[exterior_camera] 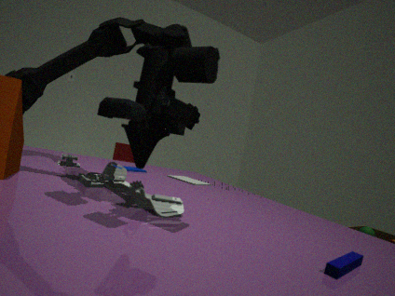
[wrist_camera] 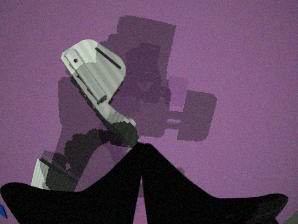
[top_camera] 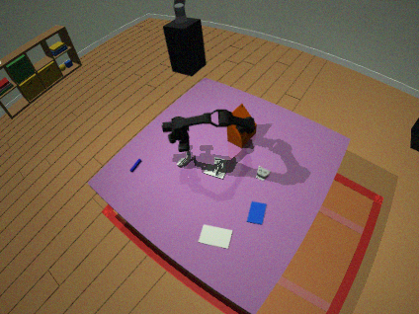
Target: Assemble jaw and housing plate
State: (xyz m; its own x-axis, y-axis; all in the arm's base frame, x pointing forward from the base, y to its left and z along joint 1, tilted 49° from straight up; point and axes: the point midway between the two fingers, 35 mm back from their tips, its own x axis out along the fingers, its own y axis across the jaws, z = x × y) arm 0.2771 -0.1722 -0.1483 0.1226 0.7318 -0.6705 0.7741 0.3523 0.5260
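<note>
My gripper (exterior_camera: 141,166) (wrist_camera: 143,149) is shut with nothing between its fingers, pointing down just above the gear end of a loose-looking grey jaw. That jaw (top_camera: 184,161) (exterior_camera: 167,206) (wrist_camera: 90,70) lies on the purple table, its broad pad away from the base. Its dark toothed end is partly hidden by the fingers in the wrist view; whether it touches them I cannot tell. The pale base (top_camera: 217,175) (exterior_camera: 92,183) lies beside it, with the other jaw (exterior_camera: 115,172) at it. The pins are too small to make out. A small grey-white part (top_camera: 263,172) (exterior_camera: 69,160), perhaps the housing plate, stands apart from the base.
An orange block (top_camera: 240,129) (exterior_camera: 9,126) stands near the arm. A blue bar (top_camera: 135,165) (exterior_camera: 344,265) lies beyond the jaw. A blue flat piece (top_camera: 257,212) and a white flat piece (top_camera: 215,236) (exterior_camera: 188,180) also lie on the table.
</note>
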